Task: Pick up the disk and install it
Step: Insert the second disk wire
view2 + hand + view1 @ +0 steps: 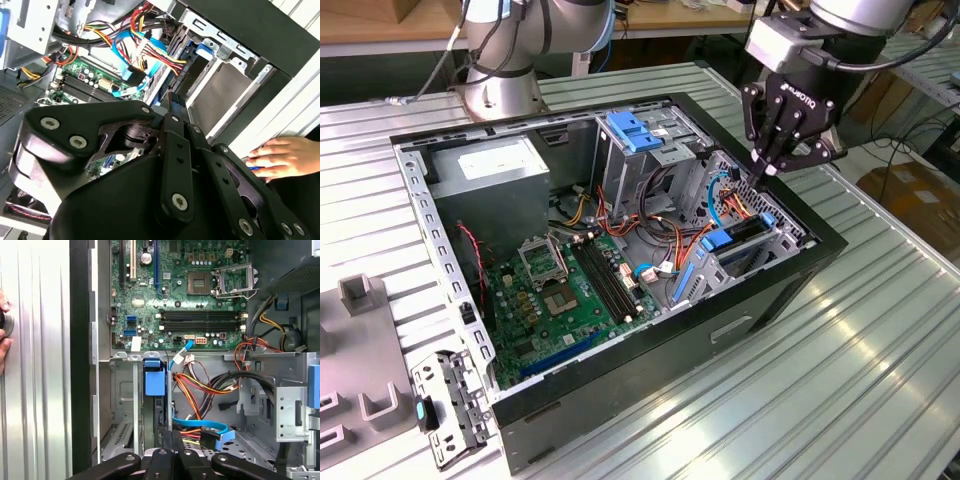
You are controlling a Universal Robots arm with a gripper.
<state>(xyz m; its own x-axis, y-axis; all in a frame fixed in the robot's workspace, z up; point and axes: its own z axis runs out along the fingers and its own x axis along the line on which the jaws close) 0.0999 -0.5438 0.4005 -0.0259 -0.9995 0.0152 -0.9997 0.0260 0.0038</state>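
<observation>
Bright, even indoor light falls from overhead across the whole scene. In the exterior view, the ribbed metal table (880, 330) carries broad white glare streaks on the exterior view's right, and its grooves wash out towards the near edge. The open computer case (620, 240) holds soft shadow along its inner walls, while the green motherboard (570, 290) stays clearly lit. In the second wrist view, the black gripper (172, 102) looms large, dark and slightly soft, and a person's hand (285, 157) is blurred. In the first wrist view, the motherboard (185, 295) appears sharp, and the table (35, 365) is pale with glare.
</observation>
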